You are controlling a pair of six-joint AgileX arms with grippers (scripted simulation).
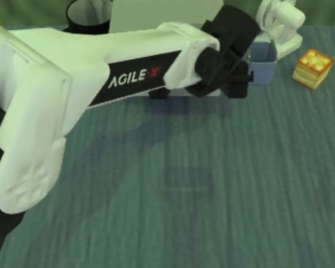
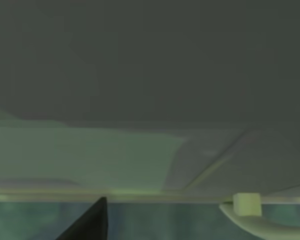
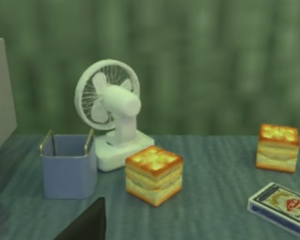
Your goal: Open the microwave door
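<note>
Behind the left arm: microwave [image 1: 156, 14] mostly hidden | left hand [image 1: 234, 75] grip unreadable | right hand unseen

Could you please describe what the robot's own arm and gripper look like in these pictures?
The left arm is built of smooth, rounded white shells and carries a black panel lettered AGILE in white, followed by a red X. It ends in a blocky, matte black wrist and left gripper. Each wrist view shows one dark, wedge-shaped finger at its edge. No loose cables show. The right arm is out of the top view.

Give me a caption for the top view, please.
Left gripper reaches the microwave front, beside a blue bag.
</note>
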